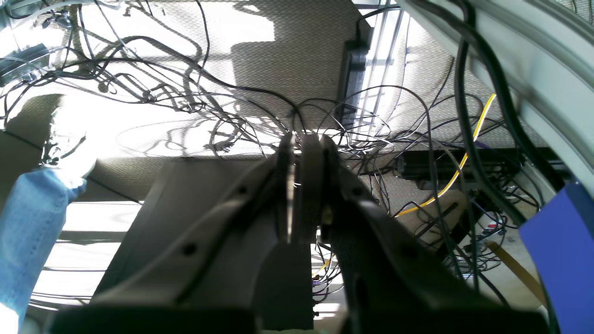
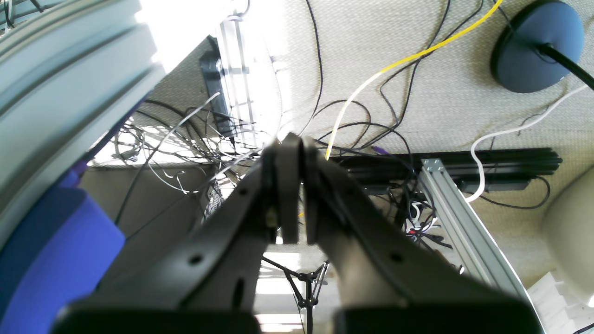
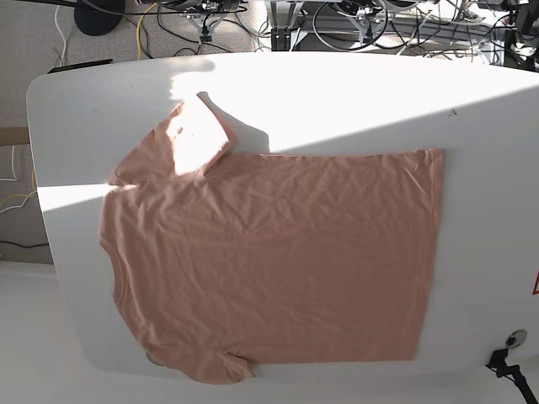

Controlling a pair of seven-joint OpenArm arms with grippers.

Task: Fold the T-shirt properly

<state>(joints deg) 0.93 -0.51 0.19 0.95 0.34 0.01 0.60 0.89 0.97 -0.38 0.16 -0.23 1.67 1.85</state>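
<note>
Here, the T-shirt lay flat and unfolded on the white table, thin salmon-pink cotton creased with fine wrinkles. Its round neck sat at nine o'clock, its straight hem at three o'clock; one short sleeve spread toward eleven o'clock in a sunlit patch, the other reached the table's near edge at seven o'clock. Both arms appeared at the top edge of the base view. Each wrist view showed matte black jaws pressed together holding nothing: the left gripper and the right gripper, both above woven beige carpet strewn with tangled cables.
</note>
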